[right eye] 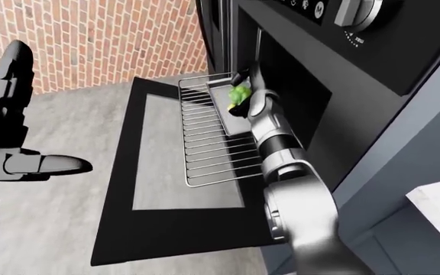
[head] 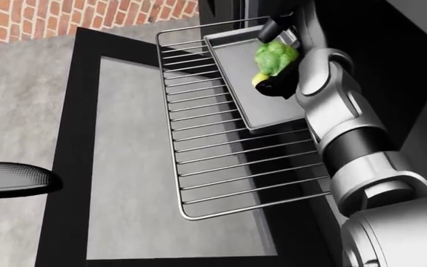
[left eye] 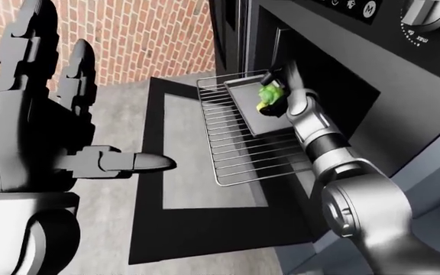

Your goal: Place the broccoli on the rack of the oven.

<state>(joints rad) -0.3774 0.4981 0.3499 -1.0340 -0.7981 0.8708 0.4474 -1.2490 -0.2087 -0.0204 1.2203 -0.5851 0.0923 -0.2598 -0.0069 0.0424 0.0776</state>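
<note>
A green broccoli (head: 275, 57) with a yellowish stalk is held in my right hand (head: 276, 58), whose dark fingers close round it. The hand hovers over the top right part of a grey baking tray (head: 250, 94). That tray lies on the wire oven rack (head: 214, 161), which is pulled out over the open oven door (head: 125, 156). In the left-eye view the broccoli (left eye: 269, 96) shows just outside the dark oven cavity (left eye: 335, 86). My left hand (left eye: 67, 132) is raised at the left with fingers spread and nothing in it.
A brick wall (left eye: 136, 40) rises at the top left, above a grey floor (right eye: 52, 126). The oven's control panel with knobs (left eye: 426, 14) runs along the top right. A grey cabinet front (right eye: 403, 189) fills the lower right.
</note>
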